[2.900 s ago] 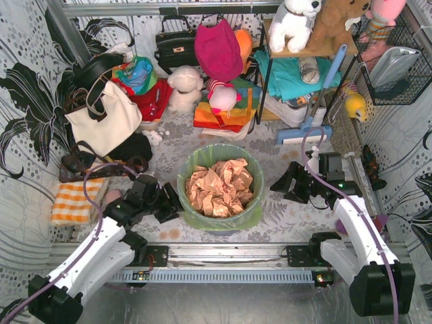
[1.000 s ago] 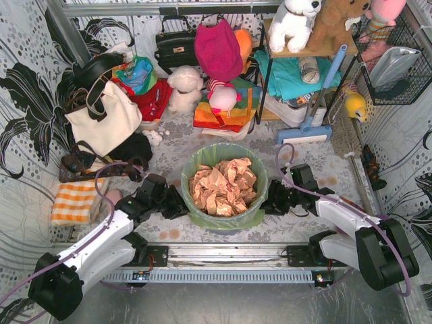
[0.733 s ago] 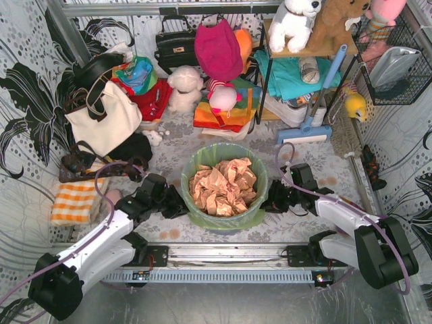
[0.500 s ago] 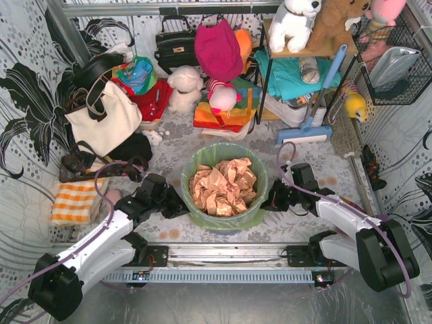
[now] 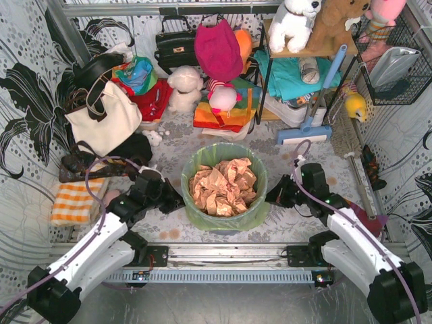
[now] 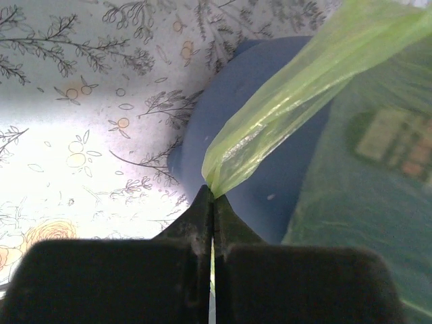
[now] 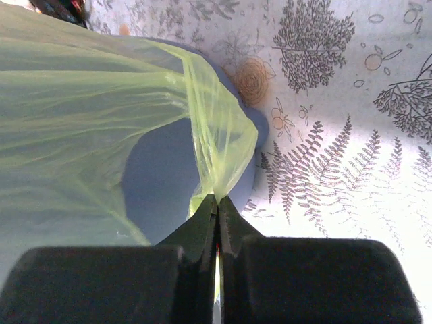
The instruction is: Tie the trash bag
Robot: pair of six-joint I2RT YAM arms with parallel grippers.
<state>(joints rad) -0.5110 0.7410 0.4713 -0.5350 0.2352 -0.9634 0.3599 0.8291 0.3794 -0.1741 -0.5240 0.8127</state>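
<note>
**Grip.** My left gripper (image 6: 210, 197) is clenched on a pinch of the trash bag (image 6: 297, 94). The two black fingers meet flat, with only film between them. My right gripper (image 7: 217, 201) is clamped the same way on the bag's overhang on the opposite side.

**Location.** The bag sits inside the round bin (image 7: 162, 182), mid-table between my two arms. Its mouth is folded outward over the bin's rim. Crumpled paper (image 5: 221, 185) fills it to near the top.

**Reason for the holds, as I judge it.** The overhang outside the bin wall is the only loose film on offer, so that is where I have taken it. Two pinches on opposite sides give me two tails to draw up clear of the rim and cross over the paper for a knot. No tying is done yet, and the mouth stands fully open.

**Materials.**
- **Bag:** thin, translucent, light-green film with a glossy surface. On my left it is drawn into a taut pleated band that narrows to the pinch. On my right it gathers into a small creased tent, and the bin shows through it.
- **Bin:** smooth, hard, blue-grey plastic with a curved wall.
- **Paper:** tan-orange and stiffly creased.
- **Table (image 6: 81, 135):** a pale cover with a botanical print.

**Risk.** Film this thin could tear at the pinch under a sharp pull.
</note>
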